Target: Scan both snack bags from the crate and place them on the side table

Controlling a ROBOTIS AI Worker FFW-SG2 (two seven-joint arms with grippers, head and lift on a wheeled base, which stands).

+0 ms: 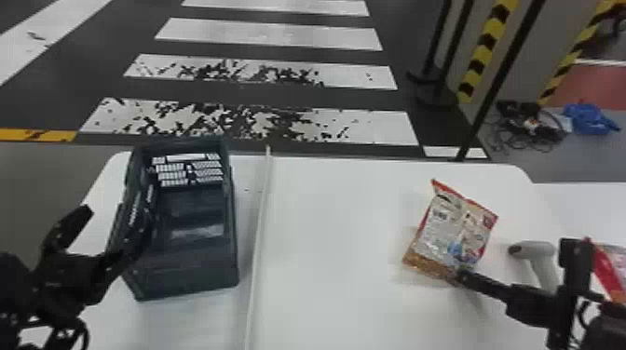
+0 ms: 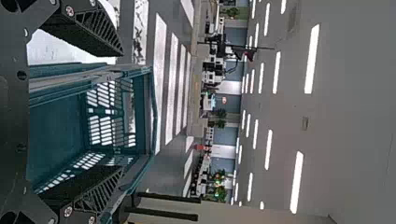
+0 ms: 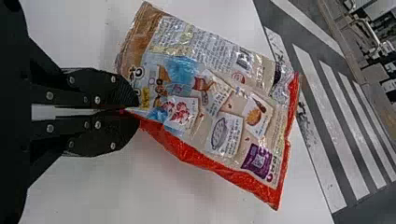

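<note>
One bag (image 1: 607, 269) at far right, probably placed. Second bag (image 1: 454, 228) is over the table (image 1: 335, 242), edge clamped in the right gripper (image 3: 136, 110); placing remains, scan unconfirmed. Left gripper (image 2: 122, 112) at the crate (image 1: 186, 279), fingers apart.

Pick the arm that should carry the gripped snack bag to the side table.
Right. The right gripper pinches the snack bag by its edge, and the side table lies on that side. The left gripper is open over at the crate, so it looks worse placed.
</note>
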